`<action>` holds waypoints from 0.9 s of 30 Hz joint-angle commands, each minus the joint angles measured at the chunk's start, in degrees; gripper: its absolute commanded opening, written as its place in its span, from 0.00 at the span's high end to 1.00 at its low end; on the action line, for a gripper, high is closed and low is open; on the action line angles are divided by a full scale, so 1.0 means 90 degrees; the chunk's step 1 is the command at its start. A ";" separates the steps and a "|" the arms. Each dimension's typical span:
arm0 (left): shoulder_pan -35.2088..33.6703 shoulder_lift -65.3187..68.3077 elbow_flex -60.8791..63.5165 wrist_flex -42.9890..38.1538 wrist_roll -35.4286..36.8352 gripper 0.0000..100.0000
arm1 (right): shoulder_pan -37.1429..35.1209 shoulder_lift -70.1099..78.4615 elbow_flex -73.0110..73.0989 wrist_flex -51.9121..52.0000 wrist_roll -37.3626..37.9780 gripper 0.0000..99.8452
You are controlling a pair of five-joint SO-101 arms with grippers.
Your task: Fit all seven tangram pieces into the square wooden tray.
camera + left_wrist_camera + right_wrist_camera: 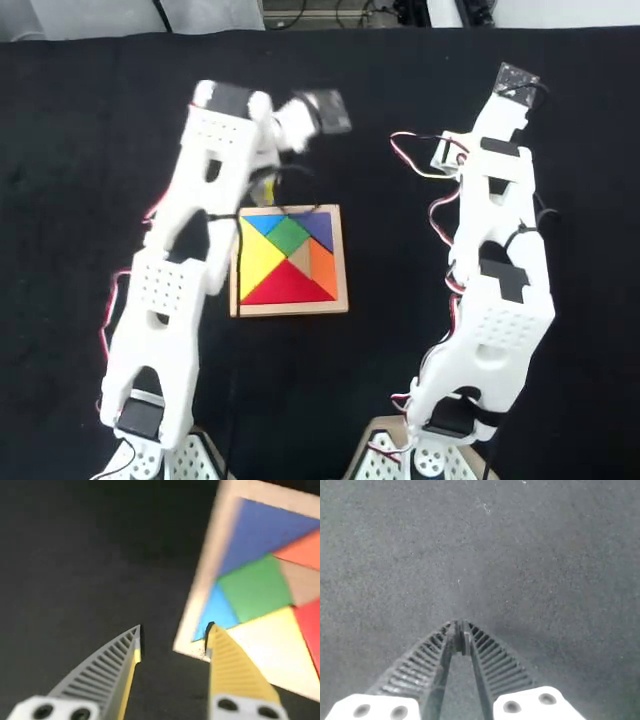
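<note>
The square wooden tray [341, 262] lies in the middle of the black table, filled with coloured tangram pieces: a red triangle [286, 287], yellow triangle [256, 257], green square [289, 236], blue pieces and an orange piece [322, 265]. My left gripper [262, 190] hovers over the tray's far left corner. In the left wrist view it [173, 634] is open with nothing between its fingers, one fingertip over the tray's corner [192, 645] by the light blue triangle [217, 612]. My right gripper [459, 631] is shut on nothing above bare cloth, far right of the tray.
Black cloth covers the whole table [400, 330]. The right arm [495, 250] stretches along the right side. Cables and a pale surface lie beyond the table's far edge.
</note>
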 commanded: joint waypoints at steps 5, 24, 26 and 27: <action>-0.0737 -0.0313 -0.1714 0.0156 0.2549 0.78 | 0.0039 -0.0112 -0.0376 -0.0068 -0.0049 0.99; -0.2212 -0.1006 -0.3179 0.0313 0.5705 0.78 | -0.0342 -0.0552 -0.0669 0.0879 0.0000 0.99; -0.2222 -0.1524 -0.3072 0.0313 0.5841 0.78 | -0.0381 -0.0962 -0.0972 0.1504 0.0000 0.99; -0.2222 -0.1788 -0.2896 0.0313 0.5861 0.78 | -0.0449 -0.1177 -0.1128 0.1866 0.0000 0.99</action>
